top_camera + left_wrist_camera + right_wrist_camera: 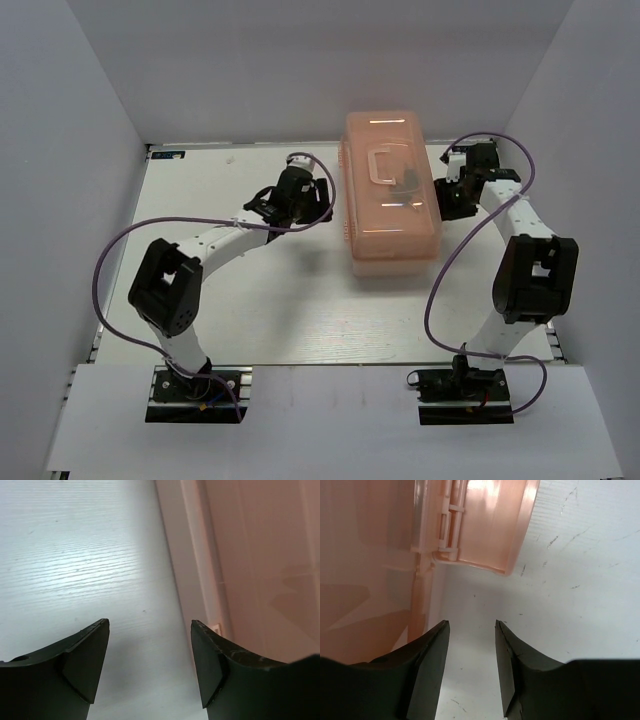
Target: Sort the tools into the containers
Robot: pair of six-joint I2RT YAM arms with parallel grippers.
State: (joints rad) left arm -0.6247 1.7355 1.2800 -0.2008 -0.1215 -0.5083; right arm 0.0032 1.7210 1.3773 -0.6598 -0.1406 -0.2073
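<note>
The salmon-pink translucent toolbox [392, 190] stands closed at the back of the table, right of the middle, its lid handle [383, 166] on top. Dark shapes show faintly through the lid; no hex keys or screwdrivers lie in the open. My left gripper [318, 205] is open and empty just left of the box; its wrist view shows the box wall [250, 565] on the right and bare table between the fingertips [150, 625]. My right gripper [447, 200] is open and empty just right of the box; its wrist view shows the box's side and an open latch flap.
White walls close in the table on the left, back and right. Purple cables [105, 270] loop beside both arms. The table surface [580, 560] to the right of the box is scuffed.
</note>
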